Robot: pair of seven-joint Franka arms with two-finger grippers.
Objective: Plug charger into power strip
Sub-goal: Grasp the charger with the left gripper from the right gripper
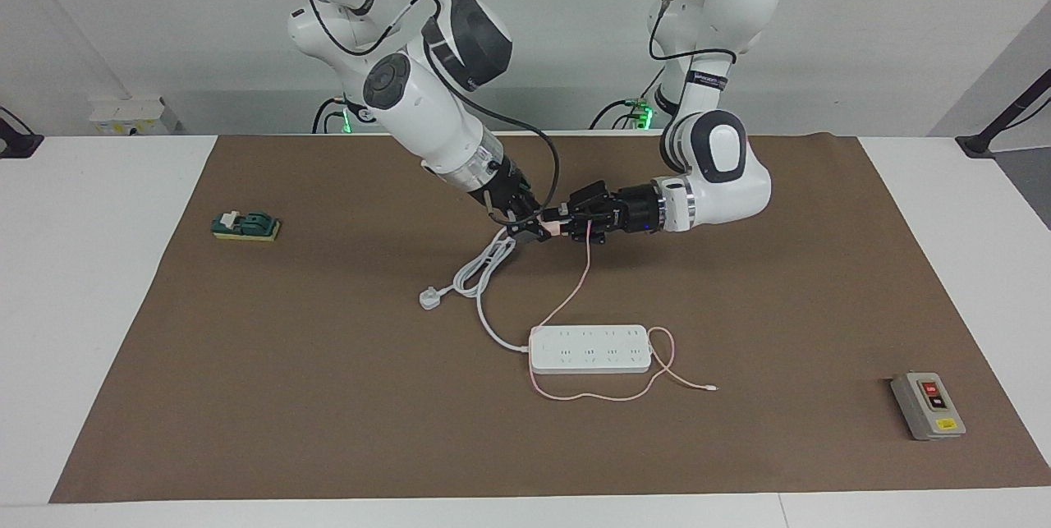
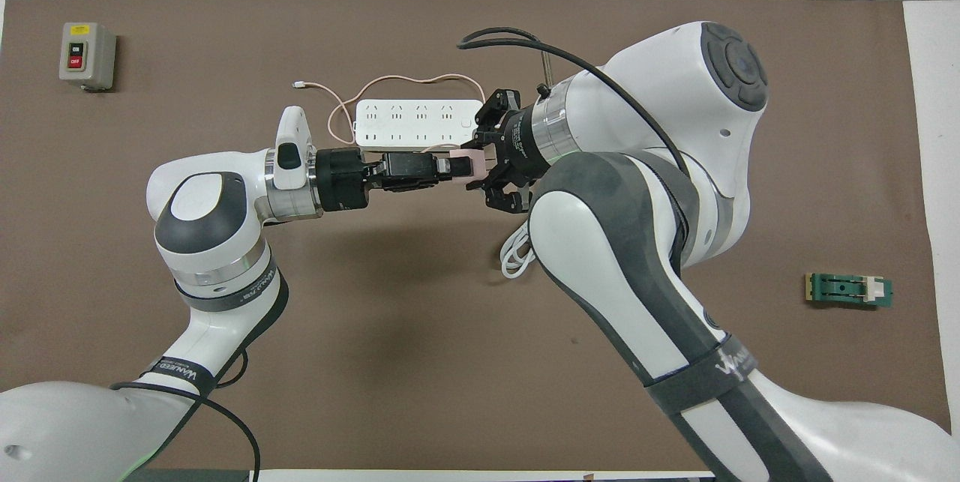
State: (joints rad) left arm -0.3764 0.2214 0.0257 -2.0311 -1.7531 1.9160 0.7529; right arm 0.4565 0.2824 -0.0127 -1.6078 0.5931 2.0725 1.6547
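The pale-pink charger (image 1: 555, 226) (image 2: 469, 165) hangs in the air between the two grippers, over the mat nearer to the robots than the power strip (image 1: 589, 349) (image 2: 418, 124). My right gripper (image 1: 539, 229) (image 2: 484, 166) is shut on one side of it. My left gripper (image 1: 570, 226) (image 2: 451, 167) is shut on the other side, reaching in level. The thin pink cable (image 1: 575, 286) drops from the charger, loops around the strip and ends in a small white connector (image 1: 713, 387) (image 2: 298, 84) on the mat.
The strip's thick white cord and three-pin plug (image 1: 429, 298) lie coiled under the right gripper. A grey button box (image 1: 928, 405) (image 2: 86, 55) stands at the left arm's end, a green switch block (image 1: 245, 226) (image 2: 849, 289) at the right arm's end.
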